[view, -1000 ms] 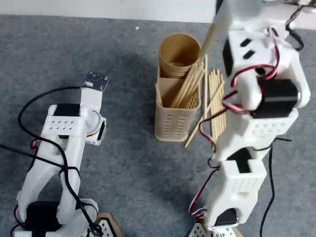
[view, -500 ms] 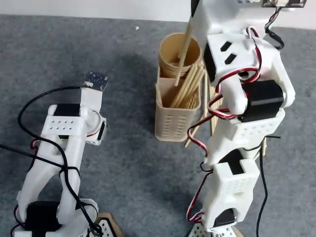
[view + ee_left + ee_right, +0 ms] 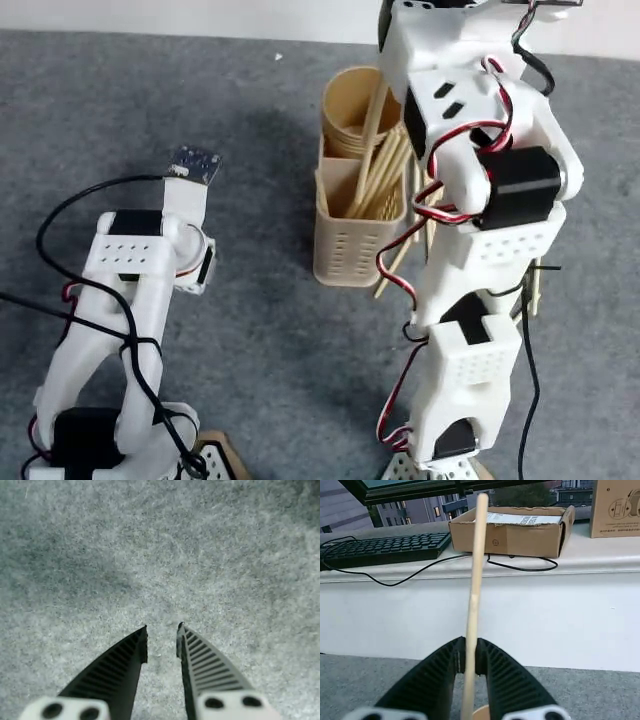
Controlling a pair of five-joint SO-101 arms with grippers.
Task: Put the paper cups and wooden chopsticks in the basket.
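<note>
A beige slotted basket (image 3: 355, 250) stands mid-table. Stacked paper cups (image 3: 345, 110) fill its far compartment, and several wooden chopsticks (image 3: 378, 185) lean in its near one. My right gripper (image 3: 469, 650) is shut on one chopstick (image 3: 476, 570); in the high view that held chopstick (image 3: 372, 120) slants down into the basket, under the right arm (image 3: 480, 150). A few loose chopsticks (image 3: 397, 268) lie on the carpet beside the basket, mostly hidden by that arm. My left gripper (image 3: 162, 640) hangs slightly open above bare carpet, holding nothing.
The left arm (image 3: 140, 250) stands well left of the basket on grey carpet. Behind the table runs a white ledge with a keyboard (image 3: 380, 547) and a cardboard box (image 3: 512, 530).
The right arm has moved slightly left with its chopstick, farther over the basket. The stick now stands steeper with its lower end in the basket. The left arm has not moved.
</note>
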